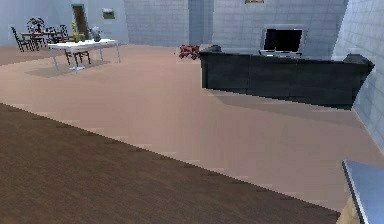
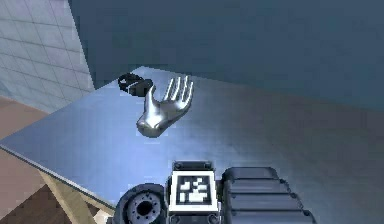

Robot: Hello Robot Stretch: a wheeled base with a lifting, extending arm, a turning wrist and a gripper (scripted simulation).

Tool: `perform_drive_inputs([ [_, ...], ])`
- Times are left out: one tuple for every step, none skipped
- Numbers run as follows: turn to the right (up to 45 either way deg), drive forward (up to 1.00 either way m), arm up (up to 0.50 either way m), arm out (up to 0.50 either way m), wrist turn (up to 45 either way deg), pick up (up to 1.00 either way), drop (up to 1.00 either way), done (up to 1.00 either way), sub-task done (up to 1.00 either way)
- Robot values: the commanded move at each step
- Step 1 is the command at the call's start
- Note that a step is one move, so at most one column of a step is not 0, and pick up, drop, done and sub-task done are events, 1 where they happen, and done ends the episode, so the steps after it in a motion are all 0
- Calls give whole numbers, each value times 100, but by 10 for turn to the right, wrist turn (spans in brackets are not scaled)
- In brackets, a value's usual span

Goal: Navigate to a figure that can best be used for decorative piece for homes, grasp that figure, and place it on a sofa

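Stretching across the forward view, a tan floor (image 1: 140, 100) takes up the middle of the room. A band of darker brown floor (image 1: 80, 180) runs from 9 o'clock down to 6 o'clock. A long dark sofa (image 1: 280, 78) stands at about 2 o'clock on the tan floor.

In the arm side view a grey metal table (image 2: 290, 130) reaches from 9 o'clock across to 3 o'clock. Its tan wooden legs (image 2: 60, 195) show at 8 o'clock. In the forward view a grey corner (image 1: 366, 190) pokes in at 5 o'clock.

Far off at 10 o'clock in the forward view stands a white table (image 1: 85, 45) carrying bits too small to name. Dark chairs (image 1: 35, 38) are grouped just beyond it toward the picture's left edge. A television (image 1: 283, 40) sits at 1 o'clock, just behind the sofa.

The figure (image 2: 168, 108) is a silvery hand. It rests on the grey table at about 11 o'clock from the arm side view's centre, with its wrist toward 7 o'clock and its digits fanned toward 1 o'clock.

The tool (image 2: 143, 207) shows as a dark body on the bottom edge at 7 o'clock, well apart from the figure. Just right of it is a white square with black marks (image 2: 195, 190). Its far end cannot be made out, so I cannot tell how its fingers are set or whether it holds anything.

A small dark thing (image 2: 128, 82) lies just beside the figure at 10 o'clock, near the table's far corner. A small reddish thing (image 1: 187, 51), too small to name, sits by the sofa's left end at 12 o'clock.
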Motion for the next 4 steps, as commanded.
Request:
perform_drive_inputs([
  [0,0,0,30,0,0,0,0,0],
  [0,0,0,0,450,0,0,0,0],
  [0,0,0,0,450,0,0,0,0],
  [0,0,0,0,450,0,0,0,0],
])
